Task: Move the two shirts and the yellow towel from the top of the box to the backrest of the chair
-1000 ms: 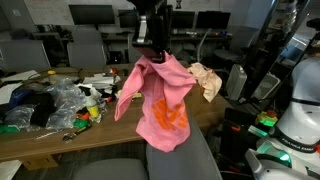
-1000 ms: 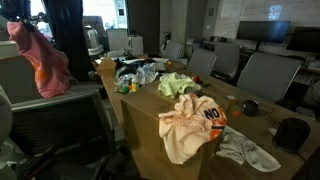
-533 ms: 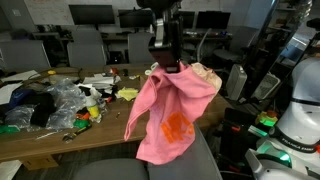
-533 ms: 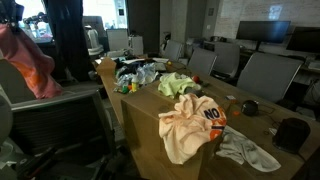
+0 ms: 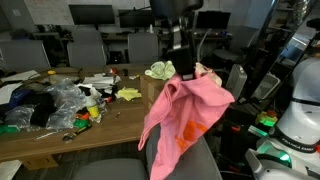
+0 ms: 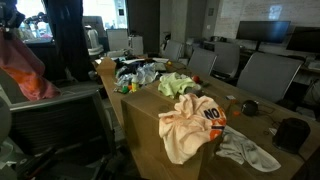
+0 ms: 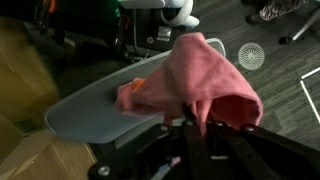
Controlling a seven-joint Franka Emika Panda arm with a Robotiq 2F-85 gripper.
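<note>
One pink shirt [image 5: 190, 112] hangs pinched in my gripper [image 5: 185, 73]; I should lower until it straddles the chair backrest [image 7: 88, 110] below my jaws, then release.

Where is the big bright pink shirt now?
The bright pink shirt hangs from the shut jaws over the grey fabric chair, right of centre in an exterior view.

The gripper [image 5: 183, 75] holds one shirt [image 5: 185, 120] directly above the chair [image 7: 80, 115] backrest. On the box [image 6: 147, 142] lies the other shirt [image 6: 190, 125], with the towel [image 6: 178, 83] at its 12 o'clock. Clutter [image 6: 135, 72] lies at the towel's 10 o'clock.
</note>
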